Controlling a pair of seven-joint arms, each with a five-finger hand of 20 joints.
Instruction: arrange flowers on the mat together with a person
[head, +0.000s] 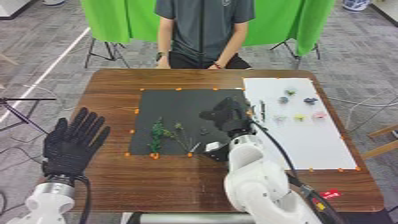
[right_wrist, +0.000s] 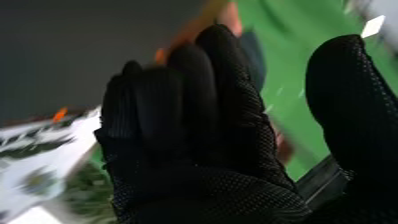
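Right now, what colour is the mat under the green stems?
Dark grey; the mat shows best in the head view.

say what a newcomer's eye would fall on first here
Probably the bright green cloth behind the table. Next, the robot's black-gloved right hand over the right part of the dark mat, and its left hand spread open at the table's left. Then perhaps the small blossoms on the white sheet at the right.
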